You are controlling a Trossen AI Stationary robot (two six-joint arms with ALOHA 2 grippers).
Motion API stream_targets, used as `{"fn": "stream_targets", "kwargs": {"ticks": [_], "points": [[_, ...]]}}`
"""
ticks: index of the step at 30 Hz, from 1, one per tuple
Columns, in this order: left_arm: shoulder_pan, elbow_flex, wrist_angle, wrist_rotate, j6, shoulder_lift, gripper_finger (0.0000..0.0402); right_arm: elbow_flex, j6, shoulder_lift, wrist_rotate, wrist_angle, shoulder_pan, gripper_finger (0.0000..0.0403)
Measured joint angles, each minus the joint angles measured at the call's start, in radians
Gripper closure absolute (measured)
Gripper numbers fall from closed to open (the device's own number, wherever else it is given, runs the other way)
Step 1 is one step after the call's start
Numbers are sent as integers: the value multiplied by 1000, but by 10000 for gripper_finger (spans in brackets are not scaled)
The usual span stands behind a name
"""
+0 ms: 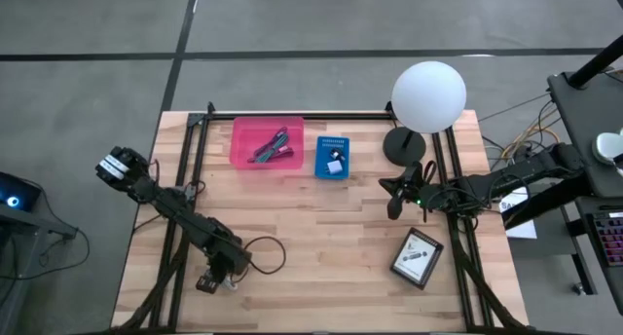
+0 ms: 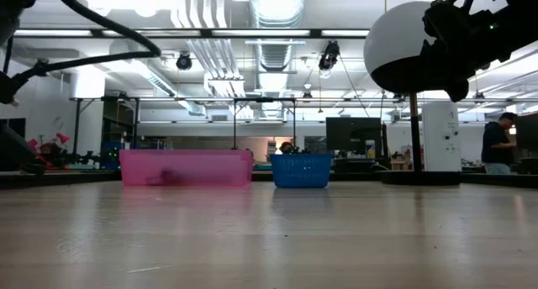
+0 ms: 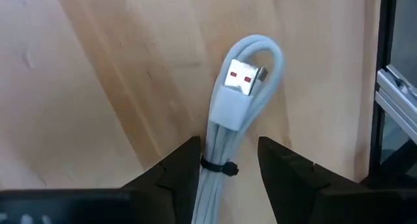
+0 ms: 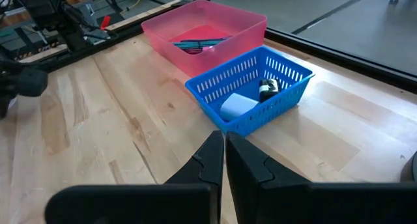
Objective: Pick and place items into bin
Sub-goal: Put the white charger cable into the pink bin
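A bundled pale grey USB cable, bound by a black tie, lies on the wood. My left gripper is open above it near the table's near left corner, one finger on each side. My right gripper is shut and empty, raised beside the lamp. The pink bin holds bundled teal and magenta cables. The blue basket holds a pale block and a small dark piece. My left gripper comes at the cable bundle from above, pointing down, its fingers on either side of the tied part and lying along the bundle. Whether a finger touches the cable I cannot tell.
A white globe lamp on a black base stands at the far right, close to my right gripper. A dark tray with a white printed card lies near the right edge. Black frame rails run along both sides. Bare wood spans the middle.
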Motion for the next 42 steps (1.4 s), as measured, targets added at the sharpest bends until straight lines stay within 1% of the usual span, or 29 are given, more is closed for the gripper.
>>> {"fn": "stream_targets", "kwargs": {"ticks": [3, 6, 8, 13, 14, 19, 22, 25, 27, 29, 32, 34, 37, 38, 39, 40, 42], "points": [[-2, 0, 3, -14, 15, 0, 262, 0, 1, 0, 0, 0, 0, 394], [-1, 0, 2, -18, 25, 1, 281, 0, 1, 0, 0, 0, 0, 394], [-1, -1, 2, -27, 25, 2, 304, 0, -1, 0, 0, 0, 0, 394], [-1, -2, 28, -35, 32, 3, 379, 0, -3, 0, 0, 0, 0, 394], [0, -2, 28, -34, 29, 3, 386, 0, -4, 0, 0, 0, 0, 394], [5, 6, 24, -29, 37, -5, 387, 0, -4, 0, 0, 0, 0, 394], [27, 29, 27, 12, 55, -24, 390, 0, -4, 0, 0, 0, 0, 394], [62, 55, 27, -6, 58, -49, 392, 0, -4, 0, 0, 0, 0, 394], [91, 71, 30, -85, 59, -67, 392, 0, -4, 0, 0, 0, 0, 394], [129, 94, 46, -184, 59, -85, 393, 0, -4, 0, 0, 0, 0, 394], [198, 130, 50, -394, 105, -105, 394, 0, -4, 0, 0, 0, 0, 394], [243, 162, 44, -600, 148, -113, 394, 0, -4, 0, 0, 0, 0, 394], [314, 210, 40, -959, 162, -119, 394, 0, -4, 0, 0, 0, 0, 394], [345, 223, 39, -1059, 162, -119, 395, 0, -4, 0, 0, 0, 0, 394], [376, 234, 39, -1131, 164, -119, 395, 0, -4, 0, 0, 0, 0, 394], [413, 241, 37, -1180, 167, -119, 395, 0, -4, 0, 0, 0, 0, 394], [494, 246, 35, -1211, 188, -119, 395, 0, 0, 0, 0, 1, 0, 394]]}}
